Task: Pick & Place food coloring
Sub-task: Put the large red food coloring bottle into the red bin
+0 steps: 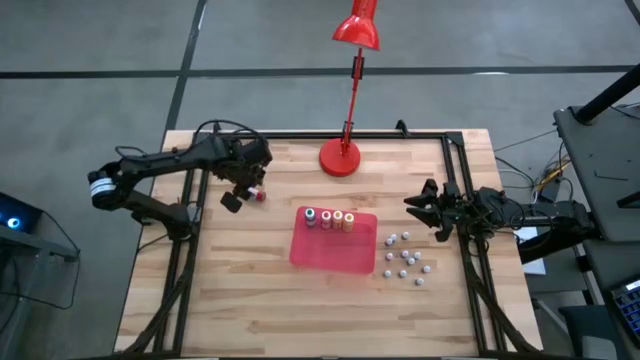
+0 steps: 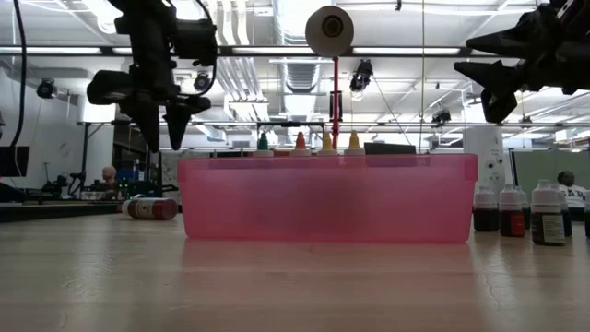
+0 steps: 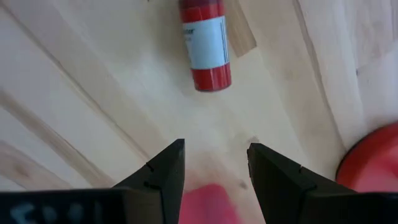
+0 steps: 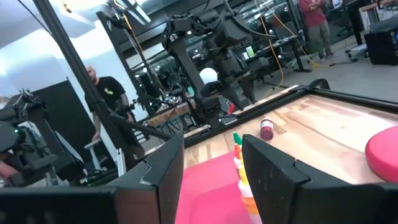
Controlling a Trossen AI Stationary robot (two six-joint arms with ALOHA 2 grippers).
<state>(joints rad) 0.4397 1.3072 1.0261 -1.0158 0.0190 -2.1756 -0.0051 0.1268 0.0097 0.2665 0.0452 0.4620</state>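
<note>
Food coloring is split between two places. Four bottles [image 1: 329,218] stand upright in a row along the far wall of the red tray [image 1: 334,254], near the middle of the table [image 1: 250,300], their green, red and yellow tips showing above the rim in the low view. One red bottle [image 3: 204,43] lies on its side on the bare wood, between the tray and the table's left edge, well apart from the tray.

The left tool [image 1: 240,190] hangs above that fallen bottle with its fingers parted and nothing between them; its wrist view shows the bottle just ahead of the fingertips, not yet between them. It seems poised so it can drop down over the bottle, which, lying flat, will likely need a grip across its body.

The right tool [image 1: 425,205] waits near the right edge of the table, raised off the wood, fingers apart and empty, probably keeping clear of the tray.

Small bottles with whitish caps stand scattered just beside the tray towards the right edge. A red lamp [image 1: 341,157] stands at the far edge.
</note>
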